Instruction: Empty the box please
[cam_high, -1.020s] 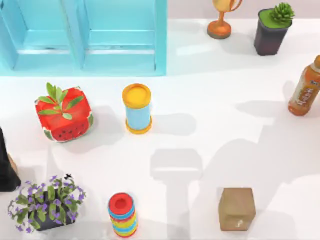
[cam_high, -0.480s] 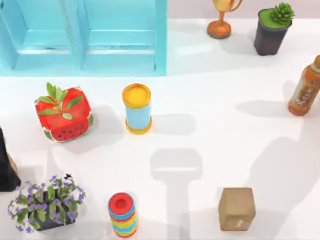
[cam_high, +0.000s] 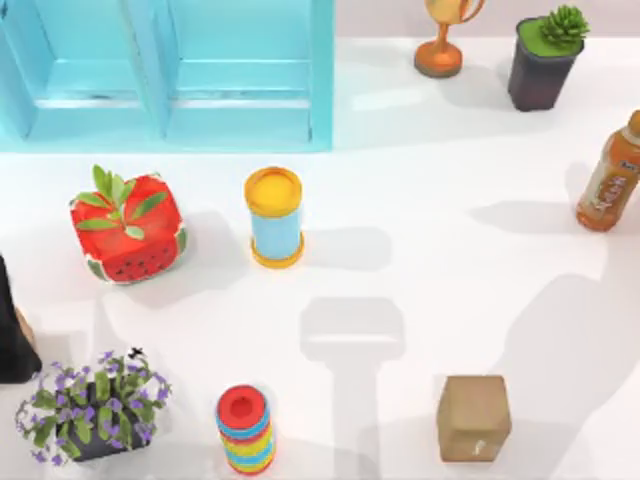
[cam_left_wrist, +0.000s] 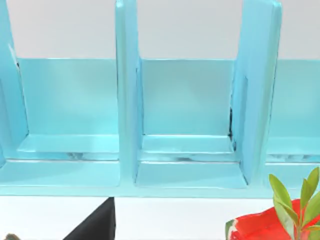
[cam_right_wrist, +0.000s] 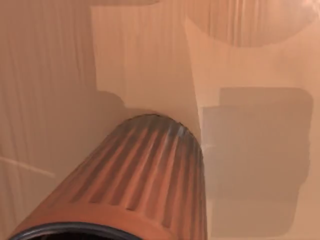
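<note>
The blue shelf (cam_high: 165, 75) stands at the far left of the counter (cam_high: 440, 270), its compartments bare as far as the top view and the left wrist view (cam_left_wrist: 185, 100) reach; the small brown box (cam_high: 473, 416) sits near the front edge on the right, seemingly closed, so whether it is the box meant I cannot tell. The right wrist camera looks close onto a ribbed orange cap (cam_right_wrist: 145, 170), probably the orange bottle (cam_high: 612, 175) at the counter's right edge; how far either pincer is open, or what it has hold of, I cannot tell.

The risks, as I judge them: the bottle is tall and near the edge, so a sideways brush from the right arm could topple it or push it off; the watermelon planter (cam_high: 127, 226) lies just in front of the shelf, and a low sweep of the left arm might knock it; the blue-and-yellow cylinder (cam_high: 274, 215) nearby could tip likewise.
</note>
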